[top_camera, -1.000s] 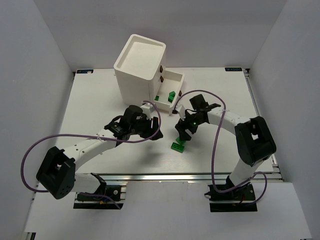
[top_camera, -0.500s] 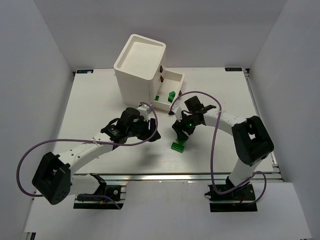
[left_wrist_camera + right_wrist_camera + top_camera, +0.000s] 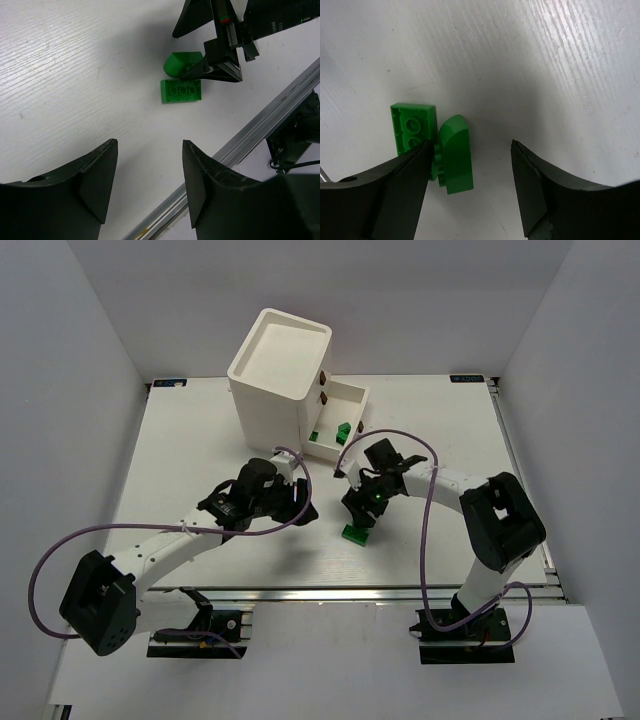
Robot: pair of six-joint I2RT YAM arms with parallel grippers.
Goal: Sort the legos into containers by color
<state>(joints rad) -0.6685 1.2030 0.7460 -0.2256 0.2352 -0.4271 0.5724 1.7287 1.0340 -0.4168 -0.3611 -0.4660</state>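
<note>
Only the overhead view is showing the whole tabletop [image 3: 200,440]. The tall white cabinet [image 3: 278,365] is standing at upper centre, and its lowest drawer [image 3: 358,410] is sitting pulled out toward the lower right. At least two green legos [image 3: 344,430] are lying inside that drawer. Two arms are reaching in toward the middle of the frame.

Only the wrist views are resolving the two further green pieces lying on the tabletop below the drawer. They are a flat studded brick [image 3: 181,91] and a rounded brick [image 3: 455,160], just beside each other.

The right claw [image 3: 470,147] is standing fairly wide and straddling the rounded brick. One finger [image 3: 400,185] is appearing to touch its studs, while the other is standing apart from it. The left claw [image 3: 149,150] is hovering wide and empty over bare tabletop, left of those two bricks in the overhead view.
</note>
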